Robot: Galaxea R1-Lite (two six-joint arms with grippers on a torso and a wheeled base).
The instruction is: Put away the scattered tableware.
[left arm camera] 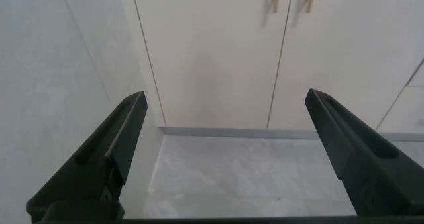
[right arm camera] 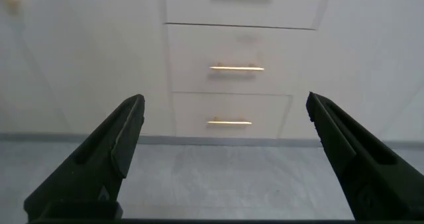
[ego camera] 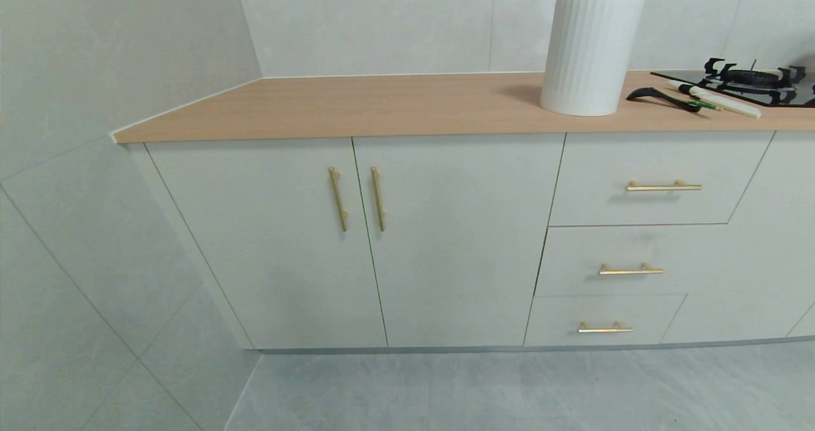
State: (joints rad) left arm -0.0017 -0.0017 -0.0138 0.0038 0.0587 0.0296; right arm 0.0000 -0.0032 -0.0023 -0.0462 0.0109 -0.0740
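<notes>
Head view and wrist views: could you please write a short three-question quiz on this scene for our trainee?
1. True or false: the white ribbed container stands on the countertop.
2. The left gripper and right gripper are: A) shut on a spoon; B) open, holding nothing; C) shut, empty.
3. How many drawers are stacked beside the double doors?
Key: 1 true; 2 B; 3 three.
</notes>
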